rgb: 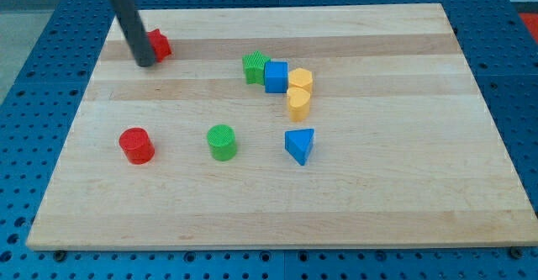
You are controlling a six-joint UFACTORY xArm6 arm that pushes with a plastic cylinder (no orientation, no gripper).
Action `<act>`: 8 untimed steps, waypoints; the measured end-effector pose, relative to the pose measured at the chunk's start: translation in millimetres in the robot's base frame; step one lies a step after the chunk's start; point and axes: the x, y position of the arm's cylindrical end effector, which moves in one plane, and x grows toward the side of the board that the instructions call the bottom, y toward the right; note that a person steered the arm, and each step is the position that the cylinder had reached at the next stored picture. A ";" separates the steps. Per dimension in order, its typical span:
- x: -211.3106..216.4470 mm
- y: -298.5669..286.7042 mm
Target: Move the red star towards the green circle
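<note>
The red star [159,43] lies near the board's top left corner, partly hidden by my rod. My tip [145,62] rests on the board just at the star's lower left side, touching or almost touching it. The green circle [222,142] stands lower on the board, left of the middle, well below and to the right of the star.
A red cylinder [135,145] stands left of the green circle. A green block [255,67], a blue cube [276,76] and two yellow blocks [299,81] [298,103] cluster near the middle. A blue triangle [299,145] lies below them. The wooden board [403,187] sits on a blue perforated table.
</note>
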 end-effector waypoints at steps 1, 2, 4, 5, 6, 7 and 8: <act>13.8 14.4; 26.9 1.2; 1.8 -53.6; -76.6 -62.5; -115.7 -52.8; -115.1 -52.8; -98.7 -40.0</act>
